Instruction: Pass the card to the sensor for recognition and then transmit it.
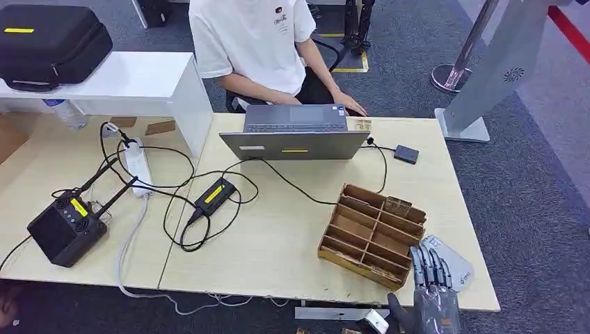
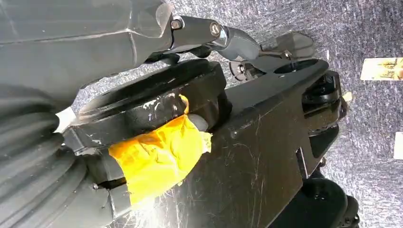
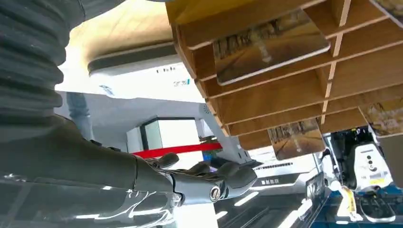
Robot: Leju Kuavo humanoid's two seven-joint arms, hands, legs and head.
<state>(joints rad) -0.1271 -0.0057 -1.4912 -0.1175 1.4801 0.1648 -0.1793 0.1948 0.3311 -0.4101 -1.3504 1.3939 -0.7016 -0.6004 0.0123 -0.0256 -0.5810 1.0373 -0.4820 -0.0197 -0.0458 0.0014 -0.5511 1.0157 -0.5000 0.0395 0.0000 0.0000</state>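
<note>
A wooden slotted box (image 1: 372, 233) stands on the right part of the table, with a patterned card (image 1: 398, 205) upright in its far compartment. In the right wrist view, cards (image 3: 271, 45) sit in the box's slots (image 3: 285, 95). My right hand (image 1: 435, 292) is at the table's near right edge, just right of the box, with its fingers (image 3: 223, 178) stretched out and holding nothing. Under its fingertips lies a light grey flat pad (image 1: 456, 268). A small black device (image 1: 405, 154) is cabled near the laptop. My left hand (image 2: 142, 33) hangs over the carpet, holding nothing.
A person sits behind the open laptop (image 1: 296, 136) with a hand by a card (image 1: 362, 125) on the table. Cables, a power strip (image 1: 138, 167), a black adapter (image 1: 214, 195) and a black radio unit (image 1: 66, 229) crowd the left side. Two cards (image 2: 382, 69) lie on the carpet.
</note>
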